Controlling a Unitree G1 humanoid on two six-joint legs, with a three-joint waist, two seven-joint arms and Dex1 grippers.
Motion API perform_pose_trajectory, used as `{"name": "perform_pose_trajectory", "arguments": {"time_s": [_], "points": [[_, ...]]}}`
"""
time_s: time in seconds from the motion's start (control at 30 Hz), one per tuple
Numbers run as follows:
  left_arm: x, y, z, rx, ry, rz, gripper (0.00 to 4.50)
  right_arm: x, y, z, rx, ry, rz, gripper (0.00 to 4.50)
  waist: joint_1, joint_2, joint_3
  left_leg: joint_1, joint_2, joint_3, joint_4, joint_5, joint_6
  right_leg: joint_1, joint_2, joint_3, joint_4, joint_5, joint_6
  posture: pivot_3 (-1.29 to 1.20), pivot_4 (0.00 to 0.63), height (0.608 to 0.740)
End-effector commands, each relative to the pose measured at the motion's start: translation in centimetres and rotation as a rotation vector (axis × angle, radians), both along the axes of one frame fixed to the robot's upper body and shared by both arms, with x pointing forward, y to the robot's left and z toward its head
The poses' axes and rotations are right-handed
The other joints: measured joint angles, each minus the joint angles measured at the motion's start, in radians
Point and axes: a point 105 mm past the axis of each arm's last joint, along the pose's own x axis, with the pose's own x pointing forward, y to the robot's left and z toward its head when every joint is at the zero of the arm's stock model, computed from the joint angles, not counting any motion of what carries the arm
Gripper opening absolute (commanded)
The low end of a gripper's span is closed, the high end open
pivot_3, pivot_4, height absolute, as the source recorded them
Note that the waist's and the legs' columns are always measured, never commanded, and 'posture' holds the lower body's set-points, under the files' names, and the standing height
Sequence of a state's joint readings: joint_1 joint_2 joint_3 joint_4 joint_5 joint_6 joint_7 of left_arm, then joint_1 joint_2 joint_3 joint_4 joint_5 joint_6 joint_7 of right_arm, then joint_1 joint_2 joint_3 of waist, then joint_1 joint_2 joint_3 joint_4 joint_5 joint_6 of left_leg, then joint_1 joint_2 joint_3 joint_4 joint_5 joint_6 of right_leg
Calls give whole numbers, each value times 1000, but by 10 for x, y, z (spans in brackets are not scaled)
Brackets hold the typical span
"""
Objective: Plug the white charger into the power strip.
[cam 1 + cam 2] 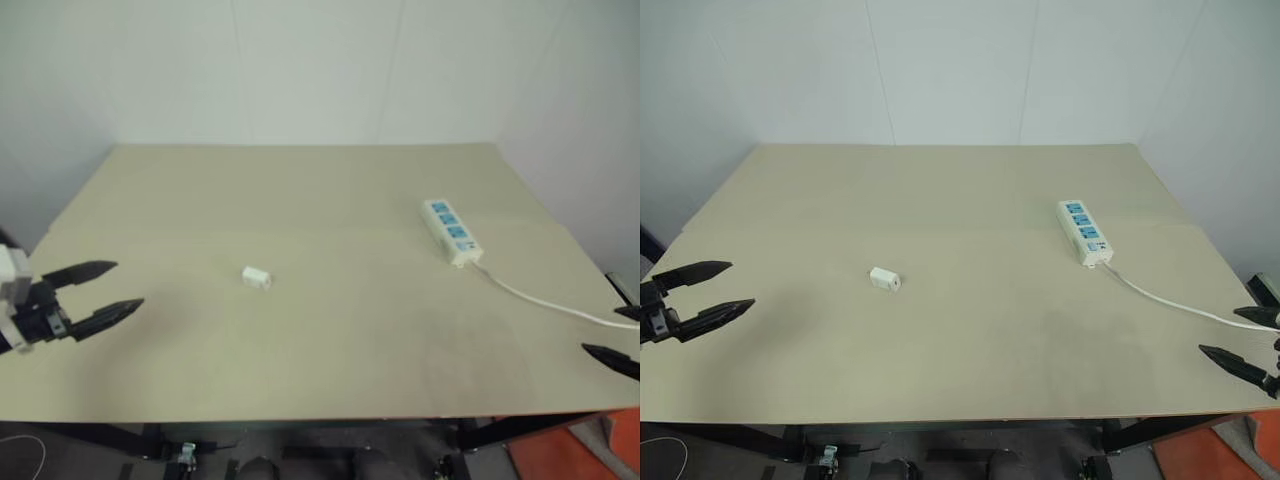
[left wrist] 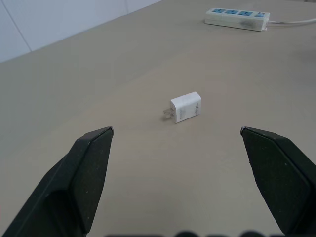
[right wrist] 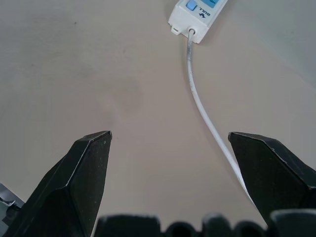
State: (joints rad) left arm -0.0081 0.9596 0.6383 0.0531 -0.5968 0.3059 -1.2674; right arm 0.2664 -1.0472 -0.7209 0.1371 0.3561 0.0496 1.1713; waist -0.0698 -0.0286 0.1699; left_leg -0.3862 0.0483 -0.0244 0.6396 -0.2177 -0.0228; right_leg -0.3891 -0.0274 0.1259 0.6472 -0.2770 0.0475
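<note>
The white charger (image 1: 257, 277) lies on its side near the middle of the beige table (image 1: 300, 190), its prongs showing in the left wrist view (image 2: 185, 107). The power strip (image 1: 451, 231) with blue socket faces lies flat at the right, its thin white cord (image 1: 545, 299) trailing toward the table's right edge. My left gripper (image 1: 104, 291) hovers open at the table's left edge, well left of the charger. My right gripper (image 1: 1243, 339) stands open at the right edge, well above the cord (image 3: 207, 118), with the strip's end (image 3: 195, 15) ahead of it.
White walls close the table's far side and right side. Dark frame parts and an orange object (image 1: 575, 455) show below the table's front edge.
</note>
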Motion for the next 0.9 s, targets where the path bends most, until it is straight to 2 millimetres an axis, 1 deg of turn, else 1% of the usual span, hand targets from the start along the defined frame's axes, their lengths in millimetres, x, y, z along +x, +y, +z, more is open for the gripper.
{"name": "perform_pose_trajectory", "arguments": {"time_s": [0.03, 0.13, 0.4, 0.57, 0.9], "points": [[1, -2, 11, 29, -37, -12, 4500, 0, -1, 12, -22, -48, -10, 4448, 0, 0, 0, 0, 0, 0, 0, 0, 0, 0, 0, 0, 0, 0, 0, 0, 150, 740], [2, -3, 10, 31, -38, -13, 4500, 1, -2, 10, -17, -35, -12, 4448, 0, 0, 0, 0, 0, 0, 0, 0, 0, 0, 0, 0, 0, 0, 0, 0, 150, 740], [5, 1, 13, 46, -47, 6, 4500, 7, 1, 8, -22, -41, -5, 4448, 0, 0, 0, 0, 0, 0, 0, 0, 0, 0, 0, 0, 0, 0, 0, 0, 150, 740], [10, 0, 13, 55, -70, 21, 4500, 9, -1, 7, -36, -45, -18, 4448, 0, 0, 0, 0, 0, 0, 0, 0, 0, 0, 0, 0, 0, 0, 0, 0, 150, 740], [10, 4, 14, 74, -69, 27, 4500, 14, 3, 1, -18, -42, -14, 4448, 0, 0, 0, 0, 0, 0, 0, 0, 0, 0, 0, 0, 0, 0, 0, 0, 150, 740]]}}
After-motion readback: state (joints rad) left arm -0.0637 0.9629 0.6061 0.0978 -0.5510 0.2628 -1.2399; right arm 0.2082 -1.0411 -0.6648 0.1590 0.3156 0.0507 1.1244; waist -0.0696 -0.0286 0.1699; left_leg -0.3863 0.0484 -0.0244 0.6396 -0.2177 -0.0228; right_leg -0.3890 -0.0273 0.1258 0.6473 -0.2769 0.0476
